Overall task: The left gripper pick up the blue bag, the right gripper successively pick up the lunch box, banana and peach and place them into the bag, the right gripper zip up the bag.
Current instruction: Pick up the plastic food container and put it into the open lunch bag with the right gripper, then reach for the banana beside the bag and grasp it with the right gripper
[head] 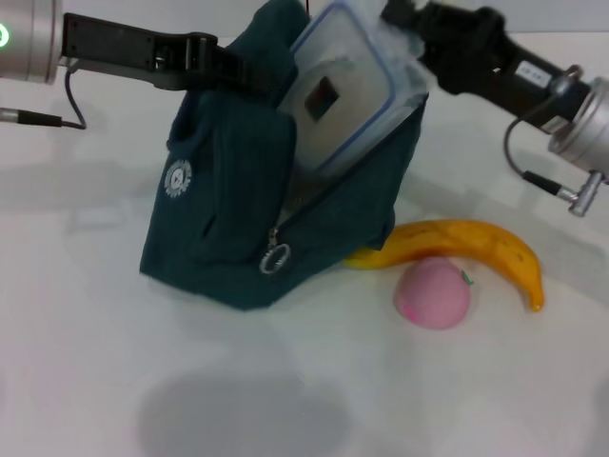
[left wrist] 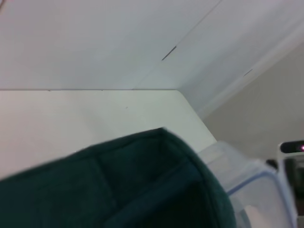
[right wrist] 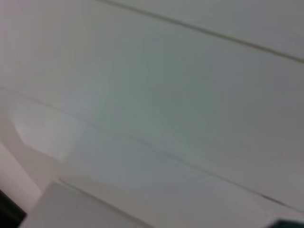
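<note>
The blue bag stands on the white table, its top pulled up where my left gripper is shut on the fabric. The clear lunch box with its blue-rimmed lid leans tilted in the bag's open mouth, its lower part inside. My right gripper is shut on the box's upper corner. The banana lies to the right of the bag, and the pink peach sits just in front of it. The left wrist view shows the bag's rim and a corner of the lunch box.
The zip's ring pull hangs at the low end of the bag's opening. The white table stretches in front of the bag. A cable loops under each wrist. The right wrist view shows only pale surfaces.
</note>
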Robot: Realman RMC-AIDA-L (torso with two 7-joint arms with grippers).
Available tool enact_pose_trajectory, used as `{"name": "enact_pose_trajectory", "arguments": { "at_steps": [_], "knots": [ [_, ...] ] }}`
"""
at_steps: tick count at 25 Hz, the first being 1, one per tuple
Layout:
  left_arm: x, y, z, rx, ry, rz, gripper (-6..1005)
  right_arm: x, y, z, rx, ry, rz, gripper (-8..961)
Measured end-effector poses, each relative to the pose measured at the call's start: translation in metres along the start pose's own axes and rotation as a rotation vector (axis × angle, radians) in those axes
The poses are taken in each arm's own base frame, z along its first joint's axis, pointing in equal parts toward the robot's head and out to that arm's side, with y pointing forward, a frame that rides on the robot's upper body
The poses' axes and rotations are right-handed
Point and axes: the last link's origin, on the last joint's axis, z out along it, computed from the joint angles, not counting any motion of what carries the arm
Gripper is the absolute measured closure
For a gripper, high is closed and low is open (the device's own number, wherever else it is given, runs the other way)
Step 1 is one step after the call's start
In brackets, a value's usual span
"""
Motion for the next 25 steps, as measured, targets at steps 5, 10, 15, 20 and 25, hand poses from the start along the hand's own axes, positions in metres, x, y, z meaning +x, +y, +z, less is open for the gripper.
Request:
{"name": "enact_pose_trajectory", "arguments": {
  "at_steps": [5,10,15,20,25],
  "knots": [
    [0.000,0.000,0.000,-0.005,0.004,-0.001,964,0.007,-0.008,0.013,0.074,0.070,0.027,858],
    [-0.002,-0.001,-0.001,-0.003,0.008,-0.008,963,0.008,-0.008,0.016,0.088,0.082,0.002,857],
    [-0.002,-0.003,-0.005,0.003,0.014,-0.010,963,0.006,-0.006,0.014,0.073,0.067,-0.022,788],
    [-0.003,-0.005,-0.010,0.013,0.023,-0.013,964,-0.003,-0.003,-0.001,0.065,0.012,-0.087,701],
    [-0.006,-0.009,-0.014,0.023,0.032,-0.020,964,-0.028,0.006,-0.031,0.064,-0.033,-0.245,566]
  ]
}}
